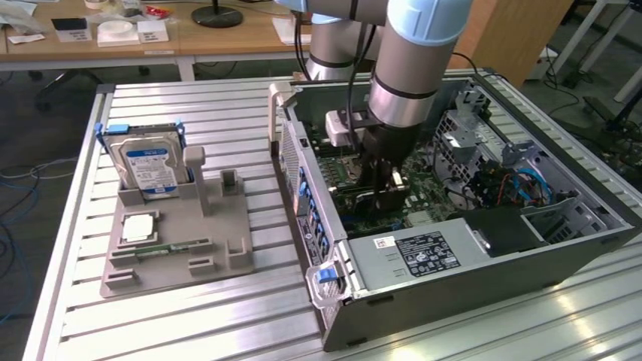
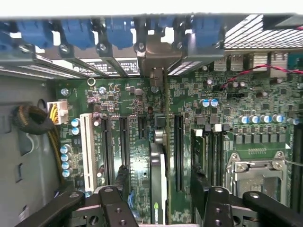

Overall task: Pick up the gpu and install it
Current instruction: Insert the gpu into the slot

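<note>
Gpu [image 2: 158,182]: thin expansion card seen edge-on in the wrist view, standing upright on the green motherboard, seated in a long slot among the parallel dark expansion slots. Narrow edge light grey-green, with a small rounded dark-and-silver component at its upper end. Silver metal bracket [image 2: 156,59] at the far end, meeting the rear wall of the case below the blue retainers. In the exterior view, hidden inside the open case beneath the arm.
</note>
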Motion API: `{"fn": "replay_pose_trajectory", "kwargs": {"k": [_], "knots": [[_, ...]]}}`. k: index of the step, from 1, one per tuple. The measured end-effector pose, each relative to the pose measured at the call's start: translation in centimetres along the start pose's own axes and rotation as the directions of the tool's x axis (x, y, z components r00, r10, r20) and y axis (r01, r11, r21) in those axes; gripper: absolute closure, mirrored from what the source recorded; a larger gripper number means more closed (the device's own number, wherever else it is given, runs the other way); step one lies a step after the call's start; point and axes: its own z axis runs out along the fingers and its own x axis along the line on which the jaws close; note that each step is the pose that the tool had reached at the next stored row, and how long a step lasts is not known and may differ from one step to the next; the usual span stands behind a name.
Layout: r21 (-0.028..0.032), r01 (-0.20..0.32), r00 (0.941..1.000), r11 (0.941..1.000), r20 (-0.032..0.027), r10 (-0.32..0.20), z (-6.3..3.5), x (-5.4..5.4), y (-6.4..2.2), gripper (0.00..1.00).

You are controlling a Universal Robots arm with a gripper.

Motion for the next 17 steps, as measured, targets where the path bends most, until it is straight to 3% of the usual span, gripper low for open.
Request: {"fn": "replay_pose_trajectory", "kwargs": {"k": [17], "knots": [[0.0001,0.0,1.0,1.0,-0.0019,0.0,-5.17,-0.2,-0.19,0.36]]}}
